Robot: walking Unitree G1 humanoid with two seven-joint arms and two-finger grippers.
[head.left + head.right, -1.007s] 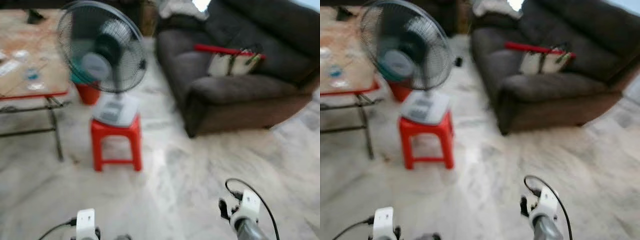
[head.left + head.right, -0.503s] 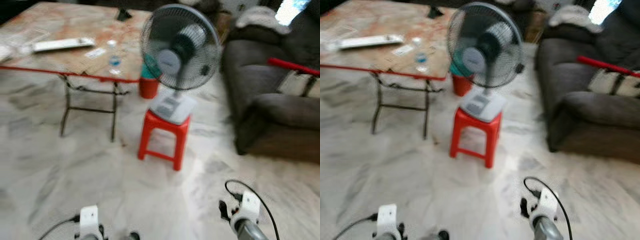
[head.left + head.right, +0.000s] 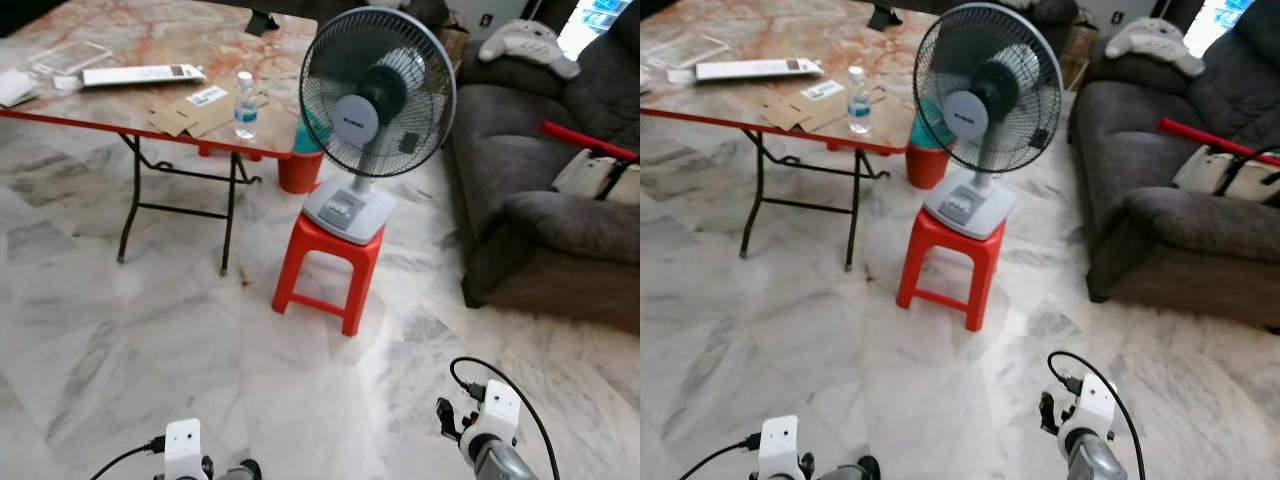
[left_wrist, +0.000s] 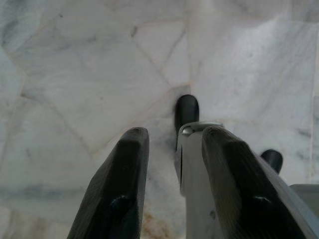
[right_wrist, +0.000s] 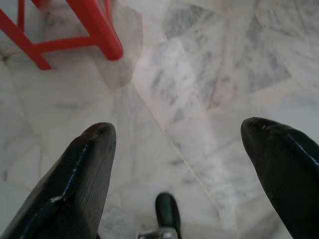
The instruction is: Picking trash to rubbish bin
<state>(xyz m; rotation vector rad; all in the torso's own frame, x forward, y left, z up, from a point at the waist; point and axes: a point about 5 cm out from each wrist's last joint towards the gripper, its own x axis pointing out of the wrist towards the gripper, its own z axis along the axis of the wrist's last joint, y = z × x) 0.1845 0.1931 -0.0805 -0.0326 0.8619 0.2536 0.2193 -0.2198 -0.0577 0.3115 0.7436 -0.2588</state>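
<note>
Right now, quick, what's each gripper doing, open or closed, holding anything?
Left gripper: jaws open, nothing between them, pointing at the marble floor.
Right gripper: jaws wide open, empty, over the floor near the red stool.

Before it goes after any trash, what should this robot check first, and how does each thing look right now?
1. Left gripper empty: ok, fingers apart over bare floor.
2. Right gripper empty and open: ok.
3. Trash candidate found: ok, a water bottle stands on the table.
4. Rubbish bin located: cannot tell; a red container sits behind the fan.
5. Path ahead: not ok, the red stool stands in the way.
</note>
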